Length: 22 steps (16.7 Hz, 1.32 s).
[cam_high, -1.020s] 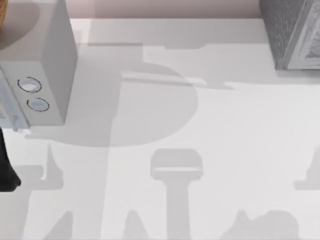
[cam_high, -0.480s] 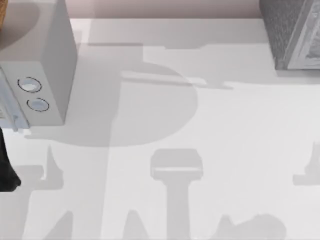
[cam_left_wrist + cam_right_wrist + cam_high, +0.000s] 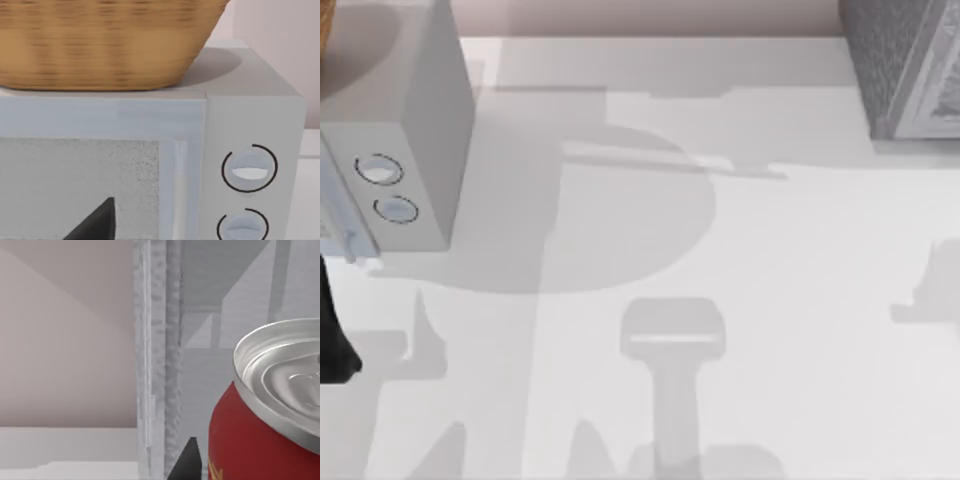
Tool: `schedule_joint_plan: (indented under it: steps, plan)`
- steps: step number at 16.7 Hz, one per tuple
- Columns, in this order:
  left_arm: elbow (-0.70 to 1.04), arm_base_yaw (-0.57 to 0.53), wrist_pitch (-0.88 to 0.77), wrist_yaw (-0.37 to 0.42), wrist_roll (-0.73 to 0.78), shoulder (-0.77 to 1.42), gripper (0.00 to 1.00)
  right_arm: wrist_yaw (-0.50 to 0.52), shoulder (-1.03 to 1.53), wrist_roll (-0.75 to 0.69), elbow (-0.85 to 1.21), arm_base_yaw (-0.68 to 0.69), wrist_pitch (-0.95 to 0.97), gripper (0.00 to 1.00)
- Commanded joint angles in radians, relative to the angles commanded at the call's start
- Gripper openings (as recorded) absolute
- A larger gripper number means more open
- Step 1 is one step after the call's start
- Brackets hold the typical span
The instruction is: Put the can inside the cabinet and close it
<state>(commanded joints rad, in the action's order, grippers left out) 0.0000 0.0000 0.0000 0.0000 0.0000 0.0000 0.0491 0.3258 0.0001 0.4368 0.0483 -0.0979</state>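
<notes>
The can, red with a silver top, looms close and tilted in the right wrist view. My right gripper is shut on it, with one dark fingertip showing beside its wall. Just behind the can rises the speckled grey edge of the cabinet, with smooth grey surfaces further right. From above, the cabinet stands at the table's far right corner. My left gripper hangs in front of the white box with two dials; a dark part of the left arm sits at the left edge.
The white dial box takes up the far left of the table. A woven basket rests on top of it. Arm shadows lie across the white tabletop.
The right arm's shadows have shifted: the one at the table's front moved left, and the one at the right edge moved toward the back. The left arm is still.
</notes>
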Motion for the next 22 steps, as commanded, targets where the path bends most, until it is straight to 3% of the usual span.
schedule_joint_plan:
  steps: [22]
  plan:
    - [0.0,0.0,0.0,0.0,0.0,0.0,1.0,0.11,0.751,0.015,0.976,0.103,-0.242,0.0]
